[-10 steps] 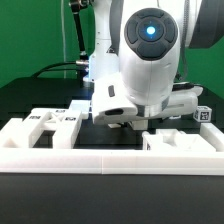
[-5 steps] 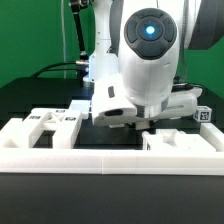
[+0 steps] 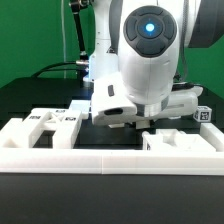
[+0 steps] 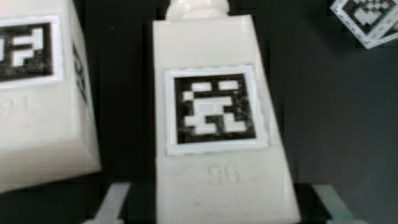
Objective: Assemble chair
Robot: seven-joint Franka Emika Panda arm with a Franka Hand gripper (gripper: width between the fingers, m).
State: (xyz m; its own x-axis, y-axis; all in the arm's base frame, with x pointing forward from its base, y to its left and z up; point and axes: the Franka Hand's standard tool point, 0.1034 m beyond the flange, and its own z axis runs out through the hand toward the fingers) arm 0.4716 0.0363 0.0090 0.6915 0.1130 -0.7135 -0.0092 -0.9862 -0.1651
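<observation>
- gripper (image 4: 214,203) straddles the end of the tagged bar (image 4: 214,110); gripping or loose, cannot tell.
- best: centre on the bar, squeeze square, stay clear of the panel (image 4: 36,95) beside it.

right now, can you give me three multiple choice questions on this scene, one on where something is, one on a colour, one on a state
1. Where is the long white piece in the wrist view?
A. between the fingers of the pincer
B. standing on top of the arm
C. hanging on the green wall

2. What colour is the table top?
A. red
B. black
C. yellow

3. What state are the chair parts in?
A. joined into a finished, upright chair
B. stacked in one tall tower
C. separate, lying apart on the table

Answers:
1 A, the wrist view shows a finger on each side of the piece.
2 B, the bare surface around the parts is black.
3 C, the parts at the exterior view's left lie apart from the slotted part at its right.
</observation>
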